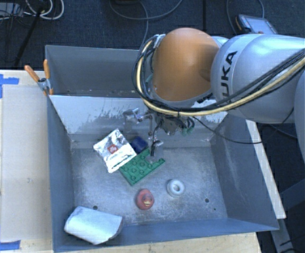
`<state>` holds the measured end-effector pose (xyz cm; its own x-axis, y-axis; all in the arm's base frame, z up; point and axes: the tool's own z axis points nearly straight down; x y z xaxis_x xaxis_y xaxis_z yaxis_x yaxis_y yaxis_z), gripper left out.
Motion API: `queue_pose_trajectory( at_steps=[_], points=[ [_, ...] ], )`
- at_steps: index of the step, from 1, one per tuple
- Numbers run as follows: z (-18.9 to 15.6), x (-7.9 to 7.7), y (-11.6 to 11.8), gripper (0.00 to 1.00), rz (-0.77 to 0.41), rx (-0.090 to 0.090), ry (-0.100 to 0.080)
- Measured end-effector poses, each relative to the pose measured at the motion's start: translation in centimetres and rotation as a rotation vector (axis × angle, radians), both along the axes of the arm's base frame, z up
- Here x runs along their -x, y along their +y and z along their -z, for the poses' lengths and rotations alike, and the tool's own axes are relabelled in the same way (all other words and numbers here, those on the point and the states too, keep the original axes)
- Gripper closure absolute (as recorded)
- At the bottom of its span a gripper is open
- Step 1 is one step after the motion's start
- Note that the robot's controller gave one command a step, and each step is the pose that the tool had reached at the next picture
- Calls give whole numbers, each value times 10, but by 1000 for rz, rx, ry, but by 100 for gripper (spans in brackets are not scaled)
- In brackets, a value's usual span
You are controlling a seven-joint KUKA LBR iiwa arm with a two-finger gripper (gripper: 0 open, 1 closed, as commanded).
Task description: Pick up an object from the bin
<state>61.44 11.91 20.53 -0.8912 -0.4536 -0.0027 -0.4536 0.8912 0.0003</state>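
In the near left corner of the grey metal bin [205, 228] lies a crumpled white cloth-like wad [92, 225], well apart from the rest. Further in, near the middle of the floor, sit a small reddish round ball [144, 199] and, just to its right, a small white ring [175, 187]. Neither is likely to be disturbed.

Beyond them a flat green studded plastic plate [142, 168] lies flush on the floor. A crumpled white foil packet with a red mark [113, 149] overlaps its left edge, and a small dark blue object [138, 143] sits just at its far edge.

The gripper [153, 147] hangs over that far edge of the green plate, just beside the blue object. Whether it is open or closed cannot be told from this angle. Above it are the rounded orange cover [187, 62] and the silver arm [263, 73], which stand close to the bin's sloping far wall.

The crowding here is the main hazard. A plate lying flat gives little edge to catch, so a closing grip may slide off it or press into the bin floor. The blue object is close enough to be nudged aside or pinched instead. If the plate does lift, the packet resting on it may be dragged up and spill, or tip the plate out of the hold.
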Motion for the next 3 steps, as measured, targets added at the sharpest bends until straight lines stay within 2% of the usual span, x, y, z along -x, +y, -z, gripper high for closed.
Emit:
queue_pose_trajectory(
  at_steps=[1,2,3],
  points=[
    [135,15,-3,0,-313,2,8],
    [131,12,-3,100,-307,0,3],
    [-51,27,-23,100,-347,2,-8]
  ],
)
